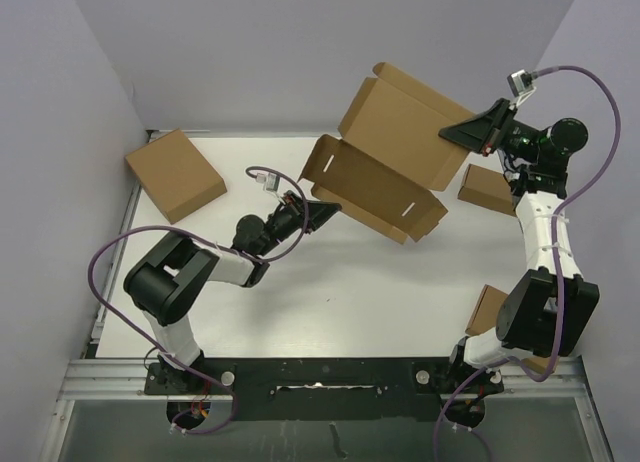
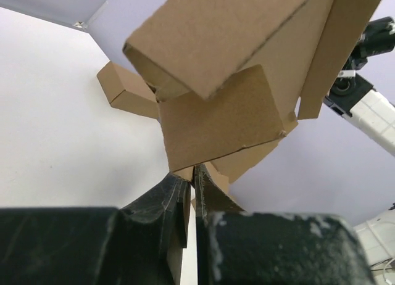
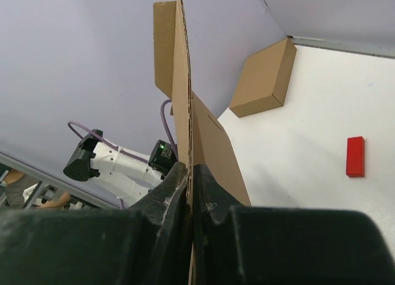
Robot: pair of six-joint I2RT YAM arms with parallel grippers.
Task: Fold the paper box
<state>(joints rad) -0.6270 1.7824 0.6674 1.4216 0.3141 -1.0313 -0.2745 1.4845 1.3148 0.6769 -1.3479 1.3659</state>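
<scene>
1. Paper box point(image 1: 395, 132) is off the table point(image 1: 330, 292), held in the air over the far half of it between the 2 arms. It is only partly folded: 2 large panels meet at a crease, and narrow side flaps stand up along the edges.
2. Left fingers point(image 1: 326, 210) are clamped on a small flap at the near-left corner of the paper box. In the left wrist view, cardboard sits pinched in the thin gap between them, and the rest of the blank spreads overhead.
3. Right fingers point(image 1: 452, 134) are clamped on the right edge of the farther panel. The right wrist view sees that panel edge-on, rising straight up from between them.
4. In the top view the nearer panel lies toward the left arm and has slits cut in it.
5. Closed brown boxes, 3 in all, lie on the table: far-left box point(image 1: 175, 174), right box point(image 1: 487, 189) just beside the right arm, and near-right box point(image 1: 487, 307) partly hidden behind that arm.
6. Red block point(image 3: 354, 156) lies flat on the table, apart from the boxes. It shows in the right wrist view only.
</scene>
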